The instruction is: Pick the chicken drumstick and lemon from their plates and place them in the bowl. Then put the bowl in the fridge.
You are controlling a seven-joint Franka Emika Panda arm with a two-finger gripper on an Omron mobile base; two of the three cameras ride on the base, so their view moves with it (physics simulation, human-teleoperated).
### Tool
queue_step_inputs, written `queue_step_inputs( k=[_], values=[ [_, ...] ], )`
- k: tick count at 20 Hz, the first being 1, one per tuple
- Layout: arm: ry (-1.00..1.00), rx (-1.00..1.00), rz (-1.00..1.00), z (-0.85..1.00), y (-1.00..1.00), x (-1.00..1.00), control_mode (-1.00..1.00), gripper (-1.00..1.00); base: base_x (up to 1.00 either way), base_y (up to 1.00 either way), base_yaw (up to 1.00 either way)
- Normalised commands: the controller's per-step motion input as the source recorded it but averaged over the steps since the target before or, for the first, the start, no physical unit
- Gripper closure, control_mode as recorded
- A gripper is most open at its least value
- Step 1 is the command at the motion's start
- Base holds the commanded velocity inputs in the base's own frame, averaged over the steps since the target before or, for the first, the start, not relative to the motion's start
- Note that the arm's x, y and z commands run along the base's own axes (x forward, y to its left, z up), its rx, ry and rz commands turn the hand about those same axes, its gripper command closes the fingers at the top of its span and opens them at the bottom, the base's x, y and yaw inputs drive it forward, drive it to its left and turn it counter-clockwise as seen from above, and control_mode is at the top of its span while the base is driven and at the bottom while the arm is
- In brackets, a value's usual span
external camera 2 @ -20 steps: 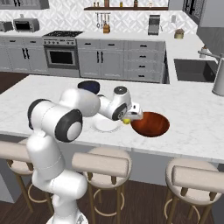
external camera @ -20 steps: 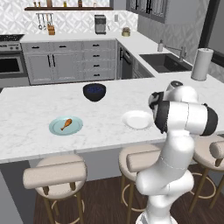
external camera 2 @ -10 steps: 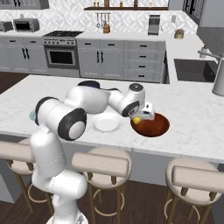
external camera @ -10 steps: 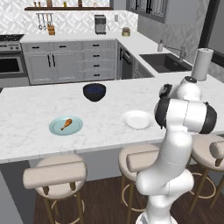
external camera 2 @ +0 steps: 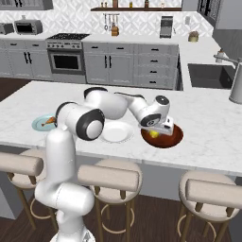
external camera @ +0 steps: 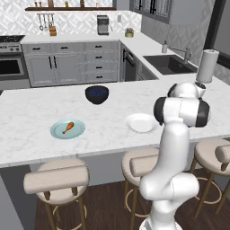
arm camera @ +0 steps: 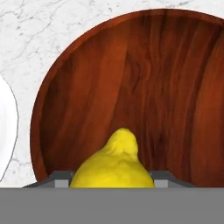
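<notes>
Claw (external camera 2: pixel 155 133) closed on the lemon (arm camera: pixel 114 164), centre-right of frame over the wooden bowl (external camera 2: pixel 171 138). Drumstick (external camera: pixel 68 127) on the teal plate (external camera: pixel 77 133), left.

Dark blue bowl (external camera: pixel 97 94) on marble island (external camera: pixel 40 108); paper towel roll (external camera: pixel 206 65) beside sink (external camera: pixel 170 64).
</notes>
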Motion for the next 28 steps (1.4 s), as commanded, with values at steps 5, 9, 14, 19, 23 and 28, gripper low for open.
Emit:
queue_step_inputs(
  k=[5, 9, 14, 19, 23, 28],
  values=[
    [0.09, 0.00, -0.02, -0.44, 0.04, 0.47, -1.00, -1.00, 0.00, 0.00, 0.00],
    [0.01, 0.01, -0.01, -0.03, 0.08, 0.06, -1.00, -1.00, 0.00, 0.00, 0.00],
    [-0.01, -0.01, 0.00, 0.02, 0.29, 0.00, -1.00, -1.00, 0.00, 0.00, 0.00],
    [-0.06, -0.01, 0.00, 0.27, 0.35, -0.48, -1.00, -1.00, 0.00, 0.00, 0.00],
    [-0.01, 0.00, 0.00, 0.42, 0.70, -0.75, -1.00, -1.00, 0.00, 0.00, 0.00],
    [-0.01, -0.02, 0.00, 0.44, 0.84, -0.73, -1.00, -1.00, 0.00, 0.00, 0.00]
  ],
)
